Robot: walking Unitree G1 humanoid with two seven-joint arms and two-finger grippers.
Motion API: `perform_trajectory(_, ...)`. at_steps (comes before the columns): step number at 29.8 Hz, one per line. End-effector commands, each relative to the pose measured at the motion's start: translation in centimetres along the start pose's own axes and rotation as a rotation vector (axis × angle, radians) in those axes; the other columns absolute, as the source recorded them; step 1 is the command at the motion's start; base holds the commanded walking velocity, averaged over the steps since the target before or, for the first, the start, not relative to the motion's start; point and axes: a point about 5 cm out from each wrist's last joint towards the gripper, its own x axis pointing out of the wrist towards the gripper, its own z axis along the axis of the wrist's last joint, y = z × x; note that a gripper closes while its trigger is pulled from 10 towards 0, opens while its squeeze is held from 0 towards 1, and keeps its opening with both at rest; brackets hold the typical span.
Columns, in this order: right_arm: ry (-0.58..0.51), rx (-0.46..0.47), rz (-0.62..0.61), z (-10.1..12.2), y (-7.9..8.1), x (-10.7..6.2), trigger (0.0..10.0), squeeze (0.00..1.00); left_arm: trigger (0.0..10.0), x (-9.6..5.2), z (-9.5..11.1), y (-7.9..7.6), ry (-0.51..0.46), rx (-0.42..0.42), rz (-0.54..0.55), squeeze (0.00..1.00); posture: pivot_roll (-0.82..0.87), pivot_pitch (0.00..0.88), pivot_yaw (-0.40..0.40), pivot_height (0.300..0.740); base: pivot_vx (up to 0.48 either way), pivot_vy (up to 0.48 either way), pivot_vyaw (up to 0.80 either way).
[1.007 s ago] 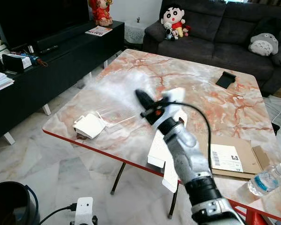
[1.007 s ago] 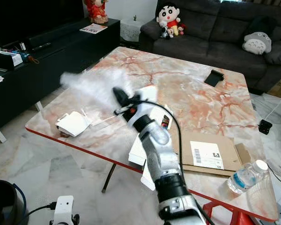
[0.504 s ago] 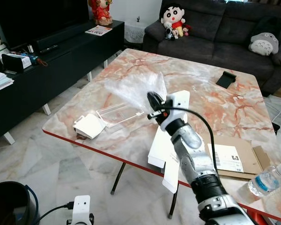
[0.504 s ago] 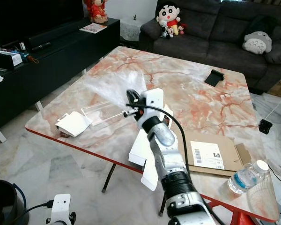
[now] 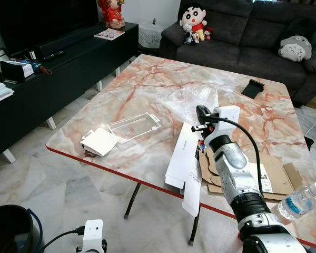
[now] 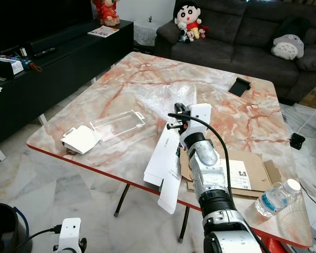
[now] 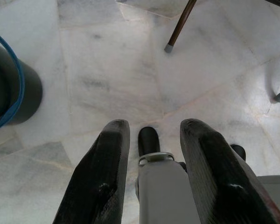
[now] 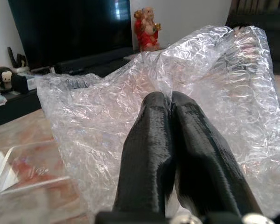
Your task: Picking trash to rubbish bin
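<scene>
The right gripper point(image 8: 170, 140) was clamped on a sheet of bubble wrap point(image 8: 214, 88), held just above the marble table point(image 5: 147, 89). The left gripper point(image 7: 151, 154) hung parted above the floor. Carrying well probably meant keeping the pinch firm toward the bin point(image 5: 10, 229).

Clear bubble wrap point(image 8: 130, 88) (glossy), pink-veined white marble table point(image 5: 147, 84), black end effector point(image 8: 170, 105), dark grey sofa point(image 5: 242, 31).

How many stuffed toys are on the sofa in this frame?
At least 4: a black-haired doll in red with much smaller toys against it at the sofa's left end, and a grey round plush toward the right. More may lie beyond the frame.
</scene>
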Motion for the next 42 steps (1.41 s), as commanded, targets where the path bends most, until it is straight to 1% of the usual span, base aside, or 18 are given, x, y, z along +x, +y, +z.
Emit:
perform_trajectory(1, 0.009, -0.013, 0.001, -0.32, 0.14, -0.04, 10.0, 0.00, 10.0, -0.04, -0.09, -0.41, 0.004, 0.003, -0.011, 0.00, -0.04, 0.000, -0.084, 0.740, 0.000, 0.000, 0.00)
perform_trajectory(5, 0.016, 0.008, 0.002, -0.94, 0.72, -0.16, 10.0, 0.00, 10.0, 0.01, 0.12, -0.40, -0.004, -0.011, -0.006, 0.00, -0.04, 0.000, -0.081, 0.740, 0.000, 0.000, 0.00)
perform_trajectory(7, 0.015, -0.002, 0.010, -1.04, 0.94, -0.17, 10.0, 0.00, 10.0, 0.00, 0.09, -0.35, -0.002, -0.008, -0.005, 0.00, -0.04, 0.000, -0.079, 0.740, 0.000, 0.000, 0.00)
perform_trajectory(16, -0.024, 0.003, -0.011, -0.32, 0.40, 0.08, 10.0, 0.00, 10.0, -0.10, -0.35, -0.27, 0.009, -0.006, -0.004, 0.00, -0.05, 0.000, -0.077, 0.740, 0.000, 0.000, 0.00)
perform_trajectory(42, -0.037, 0.018, -0.023, -0.21, 0.24, 0.17, 10.0, 0.00, 10.0, -0.12, -0.38, -0.38, 0.006, -0.020, -0.007, 0.00, -0.05, 0.000, -0.078, 0.740, 0.000, 0.000, 0.00)
